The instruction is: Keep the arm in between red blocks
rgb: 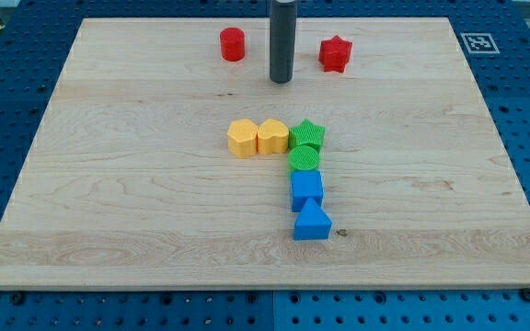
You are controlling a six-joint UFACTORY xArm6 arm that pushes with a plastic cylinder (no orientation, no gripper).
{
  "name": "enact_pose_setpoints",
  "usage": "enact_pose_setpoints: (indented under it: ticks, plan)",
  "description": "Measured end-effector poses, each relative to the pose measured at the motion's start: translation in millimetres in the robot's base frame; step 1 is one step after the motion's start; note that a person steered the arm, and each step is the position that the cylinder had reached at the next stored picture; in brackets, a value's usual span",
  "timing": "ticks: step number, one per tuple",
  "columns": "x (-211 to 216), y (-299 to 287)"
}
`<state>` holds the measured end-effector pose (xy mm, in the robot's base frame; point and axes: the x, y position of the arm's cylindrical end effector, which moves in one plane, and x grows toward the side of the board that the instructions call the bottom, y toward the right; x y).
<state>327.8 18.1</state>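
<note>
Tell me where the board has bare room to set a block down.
Bare wood runs left of the yellow blocks and right of the green and blue blocks, out to the board's edges, and along the view's bottom. It is crowded at the top, where my tip stands between the red cylinder and red star.
</note>
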Motion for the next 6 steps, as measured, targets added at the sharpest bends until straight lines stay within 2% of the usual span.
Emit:
enact_pose_setpoints:
  ticks: [6]
  plan:
    - [-13.7, 0.1]
